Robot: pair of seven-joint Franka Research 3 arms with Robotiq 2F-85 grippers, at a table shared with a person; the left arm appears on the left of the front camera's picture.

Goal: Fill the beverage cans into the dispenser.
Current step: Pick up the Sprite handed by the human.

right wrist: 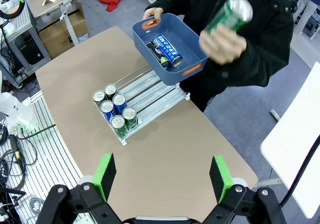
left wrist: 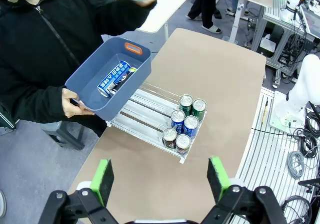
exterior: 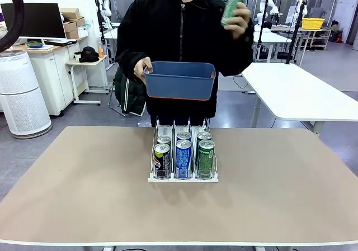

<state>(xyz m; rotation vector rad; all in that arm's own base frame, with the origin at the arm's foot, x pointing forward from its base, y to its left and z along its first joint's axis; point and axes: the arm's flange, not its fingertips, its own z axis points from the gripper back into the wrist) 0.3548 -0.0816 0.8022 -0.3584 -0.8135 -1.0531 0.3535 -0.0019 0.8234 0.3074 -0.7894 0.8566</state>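
The dispenser [exterior: 182, 179] stands mid-table with several beverage cans [exterior: 183, 159] at the front of its three lanes: dark, blue, green. Behind it a person holds a blue bin [exterior: 180, 82] in one hand and lifts a green can [exterior: 235, 4] in the other. In the left wrist view the bin [left wrist: 131, 82] holds a blue-and-white can [left wrist: 114, 78] with a dark one beside it. My left gripper [left wrist: 161, 179] hangs open high above the table, well short of the dispenser [left wrist: 145, 107]. My right gripper [right wrist: 163, 176] is open too, high up and well short of the dispenser [right wrist: 150, 90] and the raised can [right wrist: 227, 14].
The table's tan top [exterior: 78, 184] is bare on both sides of the dispenser. A white table [exterior: 296, 89] stands behind on the right, with a white cabinet and air purifier [exterior: 19, 91] at the far left.
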